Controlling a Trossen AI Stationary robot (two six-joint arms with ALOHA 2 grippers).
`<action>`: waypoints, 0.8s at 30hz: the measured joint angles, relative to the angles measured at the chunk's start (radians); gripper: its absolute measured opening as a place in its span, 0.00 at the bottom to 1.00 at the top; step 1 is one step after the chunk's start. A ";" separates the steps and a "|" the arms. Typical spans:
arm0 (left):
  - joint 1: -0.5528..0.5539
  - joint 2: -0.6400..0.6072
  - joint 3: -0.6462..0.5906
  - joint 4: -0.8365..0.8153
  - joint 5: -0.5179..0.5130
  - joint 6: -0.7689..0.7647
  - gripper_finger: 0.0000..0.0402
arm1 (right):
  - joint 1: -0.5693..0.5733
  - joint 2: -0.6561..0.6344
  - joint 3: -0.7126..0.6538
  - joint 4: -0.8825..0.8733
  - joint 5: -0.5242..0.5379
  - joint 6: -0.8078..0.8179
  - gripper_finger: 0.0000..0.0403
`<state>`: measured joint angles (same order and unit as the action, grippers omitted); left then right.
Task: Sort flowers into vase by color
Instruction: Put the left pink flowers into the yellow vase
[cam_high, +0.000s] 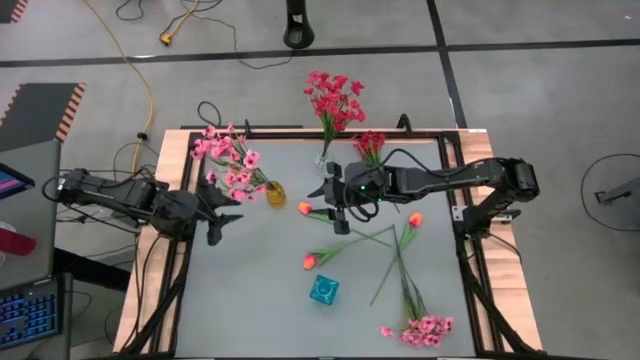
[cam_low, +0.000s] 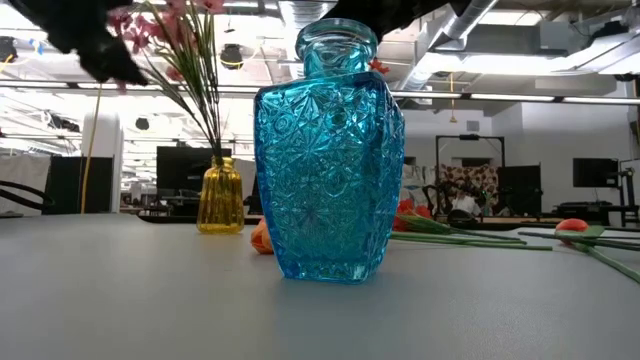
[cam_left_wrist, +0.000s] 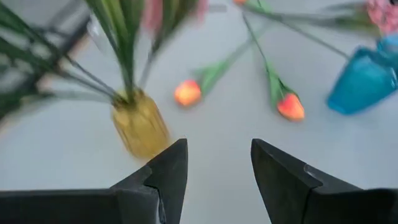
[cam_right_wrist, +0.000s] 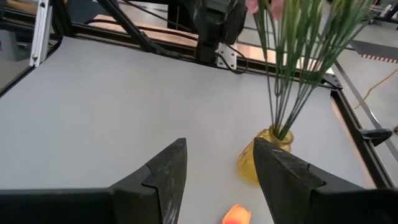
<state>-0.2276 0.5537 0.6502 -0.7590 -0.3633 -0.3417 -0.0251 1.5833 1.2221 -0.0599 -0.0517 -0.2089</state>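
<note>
Three tulips (cam_high: 309, 261) and a pink spray (cam_high: 428, 329) are still lying loose below the right claw (cam_high: 337, 222), hovering spread and empty, while pink flowers are filling the yellow vase (cam_high: 275, 193) beside the spread left claw (cam_high: 222, 224).

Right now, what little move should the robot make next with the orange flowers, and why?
Probably lower the right gripper onto the orange tulip lying beside it. Its fingers are open and empty, with that bud showing just between them, near the yellow vase. The blue vase is empty. The left gripper, also open, waits at the table's left.
</note>
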 joint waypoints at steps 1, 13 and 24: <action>0.000 0.003 0.000 -0.022 0.018 -0.022 0.41 | 0.002 0.000 0.000 -0.006 0.000 0.001 0.53; -0.017 0.009 0.000 -0.119 0.131 -0.167 0.41 | 0.019 -0.035 0.000 -0.227 0.000 0.154 0.53; -0.121 0.009 0.000 -0.259 0.107 -0.303 0.41 | 0.060 -0.145 0.000 -0.279 0.003 0.183 0.53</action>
<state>-0.3489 0.5625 0.6502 -1.0184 -0.2565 -0.6443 0.0348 1.4385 1.2217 -0.3385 -0.0490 -0.0257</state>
